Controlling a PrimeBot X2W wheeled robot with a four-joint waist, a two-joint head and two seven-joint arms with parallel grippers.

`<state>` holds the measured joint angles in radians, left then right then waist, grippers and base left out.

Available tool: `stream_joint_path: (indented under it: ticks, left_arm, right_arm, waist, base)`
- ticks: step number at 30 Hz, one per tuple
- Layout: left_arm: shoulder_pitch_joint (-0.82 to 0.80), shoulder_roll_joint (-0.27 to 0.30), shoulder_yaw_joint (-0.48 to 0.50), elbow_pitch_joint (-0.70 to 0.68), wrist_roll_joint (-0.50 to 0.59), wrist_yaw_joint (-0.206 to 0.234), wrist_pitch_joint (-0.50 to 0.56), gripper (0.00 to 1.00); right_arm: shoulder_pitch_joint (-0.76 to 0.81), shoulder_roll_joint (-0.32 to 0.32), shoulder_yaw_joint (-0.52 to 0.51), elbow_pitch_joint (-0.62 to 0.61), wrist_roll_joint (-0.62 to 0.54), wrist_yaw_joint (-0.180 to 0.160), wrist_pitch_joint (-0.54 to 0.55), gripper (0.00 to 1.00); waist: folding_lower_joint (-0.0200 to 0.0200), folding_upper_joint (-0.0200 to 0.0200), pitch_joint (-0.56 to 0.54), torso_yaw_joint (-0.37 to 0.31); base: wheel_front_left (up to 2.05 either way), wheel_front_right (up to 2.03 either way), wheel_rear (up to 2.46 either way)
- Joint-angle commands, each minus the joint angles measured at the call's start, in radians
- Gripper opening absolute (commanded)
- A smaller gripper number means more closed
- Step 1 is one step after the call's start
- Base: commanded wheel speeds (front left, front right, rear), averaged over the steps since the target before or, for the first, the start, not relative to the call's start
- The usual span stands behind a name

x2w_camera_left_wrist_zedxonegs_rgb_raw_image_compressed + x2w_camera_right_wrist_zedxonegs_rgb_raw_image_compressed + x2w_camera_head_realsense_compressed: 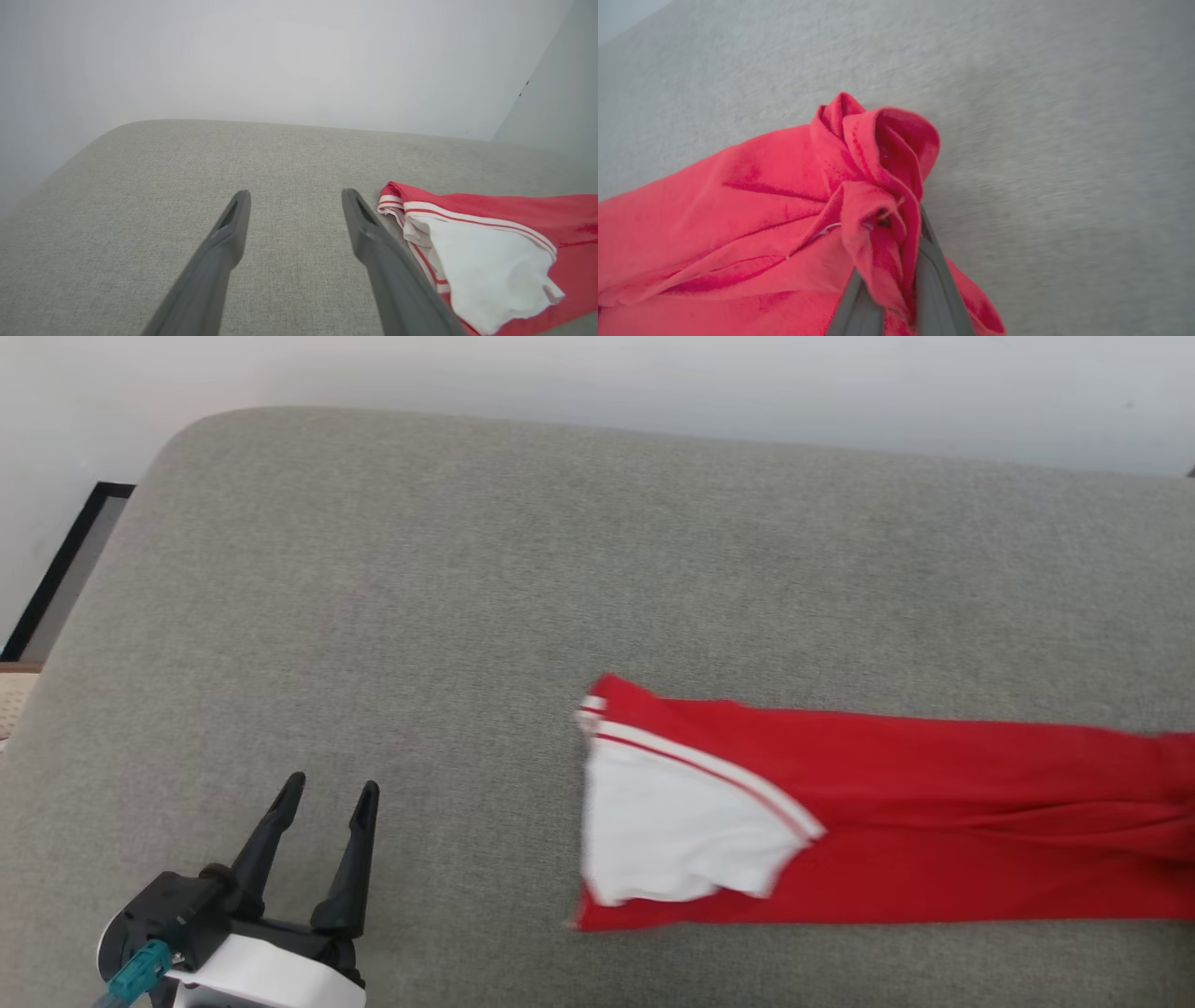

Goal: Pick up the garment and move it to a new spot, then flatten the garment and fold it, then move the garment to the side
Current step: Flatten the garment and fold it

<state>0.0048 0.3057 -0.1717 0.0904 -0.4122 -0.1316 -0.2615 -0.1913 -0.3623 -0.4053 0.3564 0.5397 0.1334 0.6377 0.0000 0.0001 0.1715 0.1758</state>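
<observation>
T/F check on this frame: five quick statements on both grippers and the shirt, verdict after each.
1. The right gripper is shut on a bunch of the red shirt. True.
2. The left gripper is shut. False: it is open, with nothing between its fingers.
3. The shirt lies on a gray cushion. True.
4. The left gripper is touching the shirt's sleeve. False: in the head view it sits apart from the sleeve, to the left.
5. That sleeve is white with stripe trim. True.
</observation>
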Motion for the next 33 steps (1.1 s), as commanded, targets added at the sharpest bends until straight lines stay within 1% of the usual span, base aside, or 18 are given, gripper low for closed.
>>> stream_joint_path:
  ticks: [1, 7, 10, 11, 13, 16, 18, 19, 22, 23, 24, 29, 33]
  left_arm:
    - [0.007, -0.003, 0.003, -0.008, 0.007, 0.002, -0.005, 1.0]
    - [0.004, 0.002, 0.0, -0.028, 0.013, 0.002, -0.005, 1.0]
    - [-0.002, 0.002, -0.002, -0.032, 0.011, 0.002, -0.005, 1.0]
    - [-0.003, 0.002, 0.001, -0.032, 0.012, 0.002, -0.005, 1.0]
    - [-0.004, -0.002, 0.007, -0.033, 0.012, 0.002, -0.005, 1.0]
    - [-0.003, -0.005, 0.011, -0.035, 0.012, 0.002, -0.005, 1.0]
    - [-0.003, -0.006, 0.008, -0.039, 0.008, 0.002, -0.005, 1.0]
    - [-0.003, -0.006, 0.008, -0.039, 0.008, 0.002, -0.005, 1.0]
    - [-0.001, -0.004, 0.003, -0.04, 0.001, 0.002, -0.005, 1.0]
    - [-0.001, -0.008, 0.007, -0.045, -0.008, 0.002, -0.005, 1.0]
    - [-0.001, -0.008, 0.007, -0.045, -0.008, 0.002, -0.005, 1.0]
    - [-0.005, -0.005, -0.003, -0.047, -0.02, 0.002, -0.005, 1.0]
    - [-0.011, -0.007, -0.023, -0.05, -0.053, 0.002, -0.005, 1.0]
  right_arm:
    - [0.016, -0.018, -0.028, -0.014, -0.007, -0.005, -0.004, 0.0]
    - [0.042, -0.09, -0.189, -0.073, -0.047, -0.003, 0.031, 0.0]
    - [0.048, -0.089, -0.249, -0.103, -0.065, -0.003, 0.057, 0.0]
    - [0.048, -0.085, -0.257, -0.117, -0.067, -0.003, 0.065, 0.0]
    - [0.058, -0.073, -0.239, -0.151, -0.063, -0.003, 0.088, 0.0]
    - [0.077, -0.048, -0.177, -0.227, -0.042, -0.003, 0.126, 0.0]
    - [0.1, -0.041, -0.103, -0.289, -0.019, -0.003, 0.152, 0.0]
    - [0.1, -0.041, -0.103, -0.289, -0.019, -0.003, 0.152, 0.0]
    - [0.129, -0.038, 0.003, -0.387, 0.003, -0.003, 0.181, 0.0]
    - [0.137, -0.028, 0.076, -0.448, 0.016, -0.003, 0.197, 0.0]
    - [0.137, -0.028, 0.076, -0.448, 0.016, -0.003, 0.197, 0.0]
    - [0.114, -0.012, 0.264, -0.565, 0.028, -0.003, 0.227, 0.0]
    - [0.075, 0.006, 0.412, -0.59, 0.034, -0.003, 0.24, 0.0]
  waist:
    - [0.0, -0.0001, 0.002, -0.009]
    - [0.0, -0.0001, 0.012, -0.036]
    - [0.0, -0.0001, 0.015, -0.047]
    - [0.0, -0.0001, 0.016, -0.05]
    - [0.0, -0.0001, 0.015, -0.057]
    - [0.0, -0.0001, 0.014, -0.065]
    - [0.0, -0.0001, 0.012, -0.069]
    - [0.0, -0.0001, 0.012, -0.069]
    - [0.0, -0.0001, 0.009, -0.07]
    - [0.0, -0.0001, 0.007, -0.069]
    - [0.0, -0.0001, 0.007, -0.069]
    - [0.0, -0.0001, 0.005, -0.057]
    - [0.0, -0.0001, 0.006, -0.038]
  base:
    - [0.0, 0.0, 0.0]
    - [0.0, 0.0, 0.0]
    - [0.0, 0.0, 0.0]
    - [0.0, 0.0, 0.0]
    - [0.0, 0.0, 0.0]
    - [0.0, 0.0, 0.0]
    - [0.0, 0.0, 0.0]
    - [0.0, 0.0, 0.0]
    - [0.0, 0.0, 0.0]
    - [0.0, 0.0, 0.0]
    - [0.0, 0.0, 0.0]
    - [0.0, 0.0, 0.0]
    - [0.0, 0.0, 0.0]
